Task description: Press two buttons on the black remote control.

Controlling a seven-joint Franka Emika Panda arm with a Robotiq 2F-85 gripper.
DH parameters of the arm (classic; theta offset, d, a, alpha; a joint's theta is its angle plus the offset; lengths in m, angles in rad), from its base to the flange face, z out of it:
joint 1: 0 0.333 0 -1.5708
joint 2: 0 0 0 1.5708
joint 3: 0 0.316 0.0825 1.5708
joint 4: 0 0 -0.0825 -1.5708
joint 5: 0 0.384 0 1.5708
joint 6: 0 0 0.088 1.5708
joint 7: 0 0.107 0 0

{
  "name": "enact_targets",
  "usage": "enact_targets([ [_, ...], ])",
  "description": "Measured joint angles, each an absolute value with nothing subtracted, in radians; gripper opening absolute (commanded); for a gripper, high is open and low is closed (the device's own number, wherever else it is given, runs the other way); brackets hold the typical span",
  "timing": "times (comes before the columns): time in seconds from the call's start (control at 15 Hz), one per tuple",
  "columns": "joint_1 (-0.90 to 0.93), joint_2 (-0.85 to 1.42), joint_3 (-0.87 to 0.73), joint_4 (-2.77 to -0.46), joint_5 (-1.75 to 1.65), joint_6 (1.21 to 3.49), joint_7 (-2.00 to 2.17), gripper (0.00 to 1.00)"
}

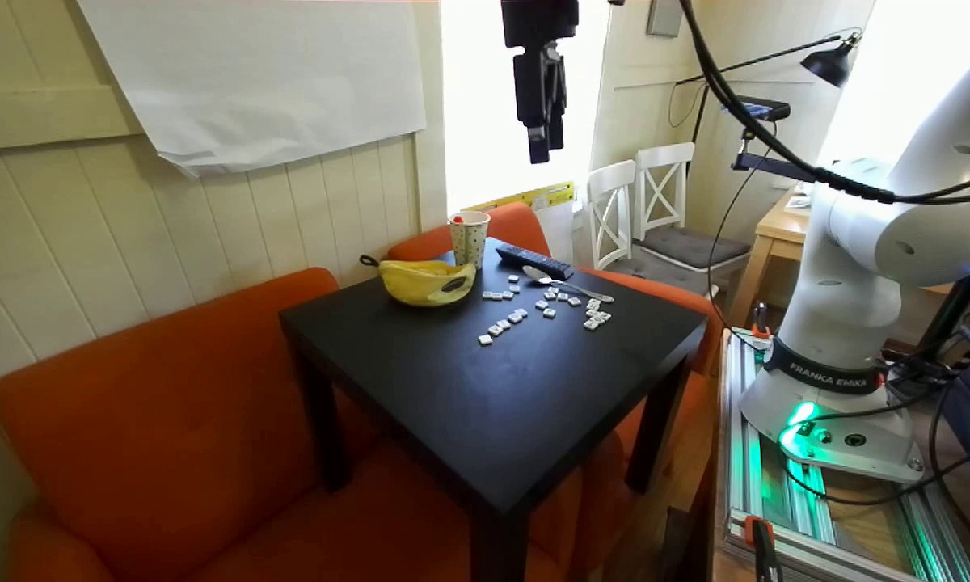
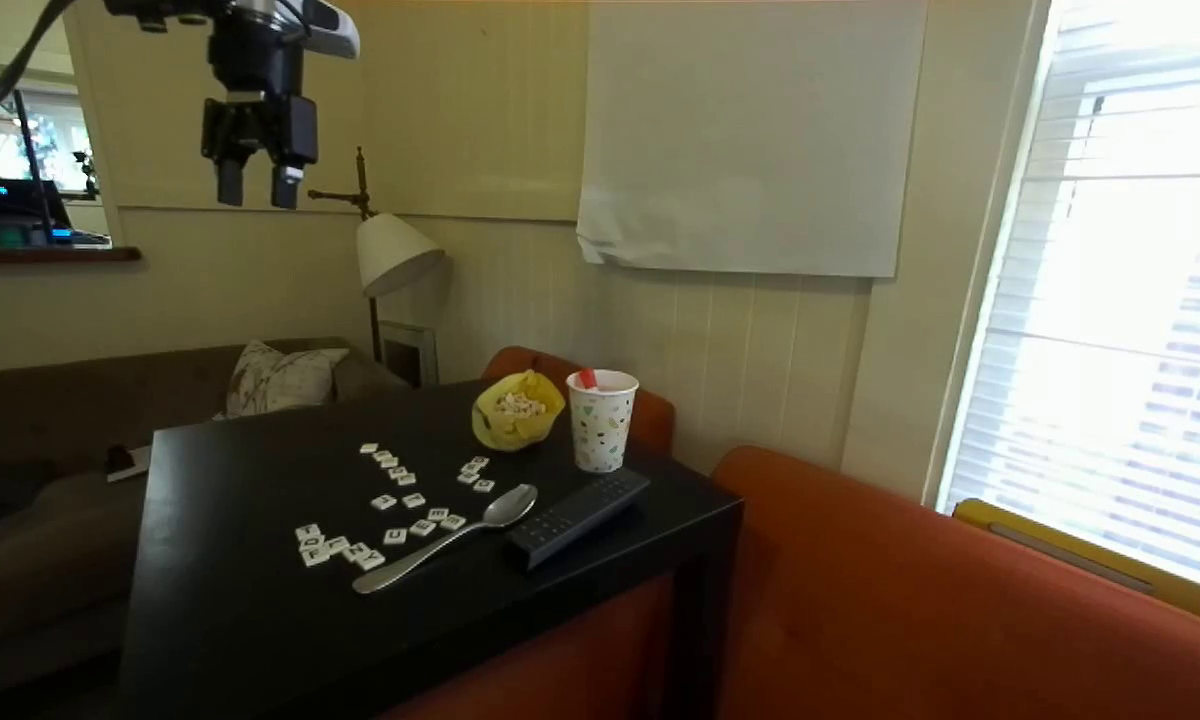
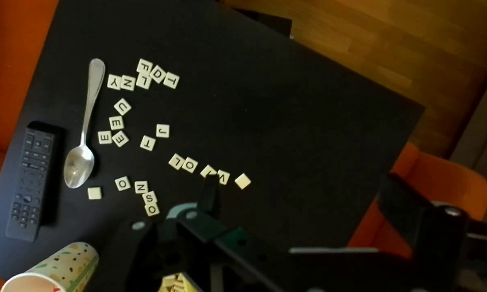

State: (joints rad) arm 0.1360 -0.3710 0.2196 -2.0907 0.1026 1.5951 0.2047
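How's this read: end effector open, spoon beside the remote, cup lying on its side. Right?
Wrong on the cup: it stands upright, as both exterior views show. The rest holds: end effector open, spoon beside the remote.

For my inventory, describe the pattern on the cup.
The cup is whitish, scattered with green, yellow-orange and dark flecks, seen best in the wrist view.
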Motion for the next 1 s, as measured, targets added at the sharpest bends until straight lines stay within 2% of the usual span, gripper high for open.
enact_targets([
  [0.33,0.064,-0.290,0.180,-2.092,0.022,1.748,0.278,0.99],
  [0.4,0.052,-0.280,0.169,-2.092,0.005,1.751,0.287,0.75],
  [0.47,0.040,-0.273,0.157,-2.092,-0.012,1.752,0.293,0.75],
  [1.0,-0.031,-0.265,0.032,-2.166,-0.060,1.771,0.264,0.18],
])
